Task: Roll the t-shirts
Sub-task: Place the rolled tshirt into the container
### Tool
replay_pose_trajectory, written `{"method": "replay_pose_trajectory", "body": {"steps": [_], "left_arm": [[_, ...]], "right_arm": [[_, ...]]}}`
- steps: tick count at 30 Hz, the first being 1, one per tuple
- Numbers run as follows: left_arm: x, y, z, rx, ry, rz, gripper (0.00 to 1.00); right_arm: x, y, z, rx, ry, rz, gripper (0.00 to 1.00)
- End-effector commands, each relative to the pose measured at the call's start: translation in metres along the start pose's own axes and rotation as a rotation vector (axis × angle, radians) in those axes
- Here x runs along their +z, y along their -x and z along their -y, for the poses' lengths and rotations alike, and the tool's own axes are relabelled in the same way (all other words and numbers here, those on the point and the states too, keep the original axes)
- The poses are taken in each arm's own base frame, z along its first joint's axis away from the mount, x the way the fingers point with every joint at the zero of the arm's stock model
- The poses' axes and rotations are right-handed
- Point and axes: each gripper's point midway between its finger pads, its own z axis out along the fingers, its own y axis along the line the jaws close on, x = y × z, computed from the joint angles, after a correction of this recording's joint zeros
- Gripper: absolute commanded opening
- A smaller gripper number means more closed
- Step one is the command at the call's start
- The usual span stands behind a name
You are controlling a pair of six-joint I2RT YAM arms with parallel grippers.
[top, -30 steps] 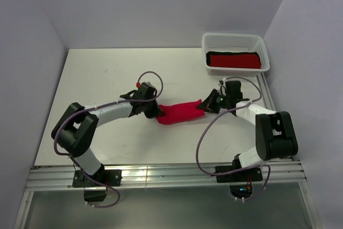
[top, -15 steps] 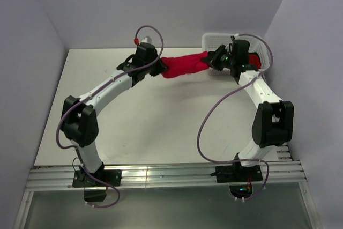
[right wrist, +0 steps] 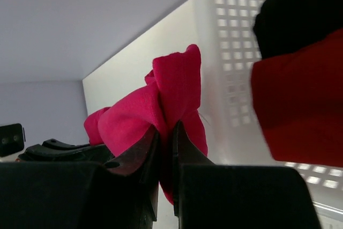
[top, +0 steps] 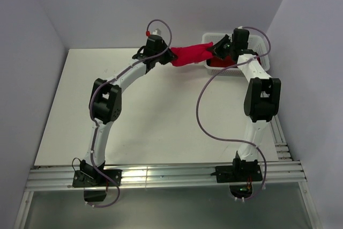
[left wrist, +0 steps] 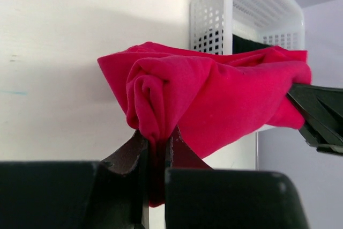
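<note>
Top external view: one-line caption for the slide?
Left hand and right hand hold a rolled red t-shirt by its ends beside the white basket.

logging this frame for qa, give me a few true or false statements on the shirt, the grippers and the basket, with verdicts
1. The left gripper and the right gripper are both shut on one rolled red t-shirt. True.
2. That t-shirt lies spread flat on the table. False: it is bunched in a roll, strung between the two grippers.
3. The white lattice basket is empty. False: it holds a second red t-shirt and a black cloth.
4. The right gripper holds the end nearer the basket. True.
</note>
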Motion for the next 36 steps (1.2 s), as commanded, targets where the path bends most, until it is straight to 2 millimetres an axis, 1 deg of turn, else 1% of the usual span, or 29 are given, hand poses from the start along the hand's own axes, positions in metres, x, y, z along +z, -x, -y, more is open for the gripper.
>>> {"method": "replay_pose_trajectory", "body": {"steps": [1, 4, 5, 6, 9, 11, 13, 14, 15, 16, 18, 19, 20, 21, 22, 23, 24, 25, 26, 27, 28, 29, 30, 31, 32, 33, 34, 35, 36], "left_arm": [[-0.016, 0.019, 0.084, 0.072, -0.278, 0.035, 0.0], [-0.015, 0.01, 0.099, 0.113, -0.313, 0.023, 0.0], [-0.014, 0.007, 0.101, 0.122, -0.314, 0.018, 0.0], [-0.014, 0.002, 0.104, 0.128, -0.316, 0.007, 0.0], [-0.02, 0.0, 0.112, 0.134, -0.329, 0.006, 0.0], [-0.022, -0.002, 0.111, 0.137, -0.325, 0.006, 0.0], [-0.027, -0.002, 0.113, 0.147, -0.326, 0.006, 0.0], [-0.028, -0.003, 0.112, 0.151, -0.323, 0.004, 0.0], [-0.032, -0.001, 0.116, 0.16, -0.329, 0.007, 0.0], [-0.033, -0.004, 0.114, 0.163, -0.327, -0.001, 0.0], [-0.038, -0.006, 0.114, 0.17, -0.324, -0.008, 0.0], [-0.04, -0.006, 0.114, 0.173, -0.323, -0.009, 0.0], [-0.049, -0.002, 0.12, 0.178, -0.332, 0.002, 0.0], [-0.05, -0.008, 0.115, 0.181, -0.321, -0.008, 0.0], [-0.054, -0.008, 0.116, 0.181, -0.32, -0.007, 0.0], [-0.063, -0.005, 0.122, 0.187, -0.328, 0.004, 0.0], [-0.064, -0.009, 0.115, 0.185, -0.31, -0.006, 0.0], [-0.067, -0.01, 0.114, 0.186, -0.308, -0.01, 0.0], [-0.079, -0.006, 0.12, 0.192, -0.316, 0.001, 0.0], [-0.08, -0.013, 0.111, 0.19, -0.292, -0.016, 0.01], [-0.086, -0.013, 0.109, 0.194, -0.284, -0.015, 0.0], [-0.104, -0.007, 0.118, 0.204, -0.3, 0.004, 0.0], [-0.105, -0.017, 0.103, 0.203, -0.264, -0.011, 0.0], [-0.111, -0.019, 0.1, 0.204, -0.251, -0.012, 0.0], [-0.13, -0.015, 0.106, 0.206, -0.264, 0.001, 0.0], [-0.133, -0.022, 0.093, 0.204, -0.235, -0.014, 0.0], [-0.138, -0.024, 0.086, 0.2, -0.21, -0.018, 0.0], [-0.153, -0.021, 0.09, 0.2, -0.217, -0.011, 0.0], [-0.156, -0.023, 0.081, 0.196, -0.197, -0.02, 0.0]], "right_arm": [[-0.011, 0.032, -0.012, -0.002, 0.044, 0.07, 0.0], [-0.012, 0.03, 0.006, 0.012, -0.003, 0.067, 0.0], [-0.009, 0.029, 0.018, 0.024, -0.029, 0.057, 0.0], [-0.007, 0.023, 0.025, 0.036, -0.051, 0.031, 0.0], [0.003, 0.005, 0.052, 0.062, -0.121, -0.02, 0.0], [0.008, -0.006, 0.069, 0.067, -0.173, -0.049, 0.0], [0.011, -0.018, 0.08, 0.072, -0.214, -0.086, 0.0], [0.017, -0.026, 0.089, 0.072, -0.234, -0.111, 0.0], [0.019, -0.028, 0.09, 0.069, -0.237, -0.123, 0.0], [0.022, -0.039, 0.095, 0.062, -0.255, -0.158, 0.0], [0.024, -0.049, 0.097, 0.051, -0.275, -0.188, 0.0], [0.027, -0.058, 0.095, 0.033, -0.275, -0.209, 0.0], [0.028, -0.062, 0.095, 0.029, -0.277, -0.221, 0.0], [0.027, -0.066, 0.098, 0.033, -0.288, -0.238, 0.0], [0.031, -0.082, 0.09, 0.019, -0.277, -0.273, 0.0], [0.034, -0.094, 0.088, 0.012, -0.275, -0.301, 0.0], [0.034, -0.103, 0.088, 0.01, -0.278, -0.326, 0.0], [0.033, -0.111, 0.085, 0.005, -0.27, -0.347, 0.0], [0.033, -0.123, 0.082, -0.009, -0.269, -0.374, 0.0], [0.03, -0.133, 0.081, -0.012, -0.275, -0.398, 0.0], [0.026, -0.14, 0.074, -0.029, -0.265, -0.413, 0.0], [0.021, -0.163, 0.073, -0.04, -0.274, -0.455, 0.0], [0.018, -0.173, 0.071, -0.048, -0.269, -0.467, 0.0], [0.009, -0.178, 0.059, -0.045, -0.252, -0.465, 0.0], [0.003, -0.19, 0.052, -0.04, -0.23, -0.492, 0.0], [-0.004, -0.214, 0.052, -0.05, -0.224, -0.526, 0.0], [-0.016, -0.213, 0.035, -0.067, -0.2, -0.505, 0.0], [-0.024, -0.226, 0.035, -0.073, -0.206, -0.52, 0.0], [-0.03, -0.236, 0.022, -0.088, -0.177, -0.529, 0.0]]}}
